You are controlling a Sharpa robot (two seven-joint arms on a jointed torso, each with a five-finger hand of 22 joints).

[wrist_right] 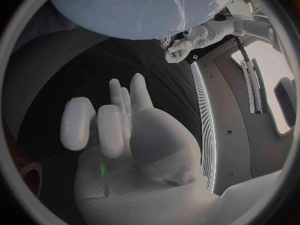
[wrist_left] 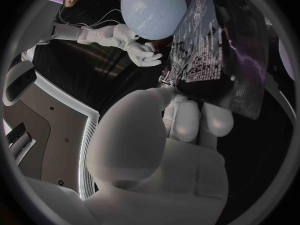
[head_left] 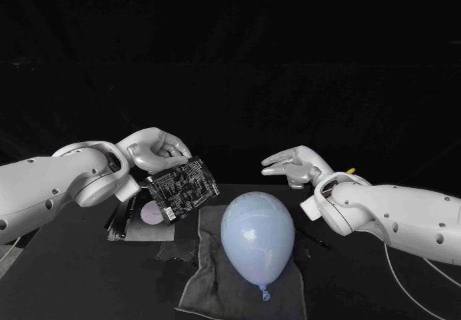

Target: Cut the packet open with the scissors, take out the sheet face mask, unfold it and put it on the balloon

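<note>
Presently: packet (head_left: 182, 185), dark with pale print, tilted and raised off the table (head_left: 77, 280), clamped at its upper corner by the left hand (head_left: 154, 152). Balloon (head_left: 258, 235), pale blue, lying on a grey cloth (head_left: 197, 293) at the table's near edge, knot nearest that edge. Right hand (head_left: 296, 167) empty, fingers apart, raised past the balloon's far end.

Dark packet (head_left: 184, 187), face covered with dense rows of small white print, lettering in blocks and lines, too fine to read in head view, equally unreadable in left wrist view, no word, brand or number legible.
</note>
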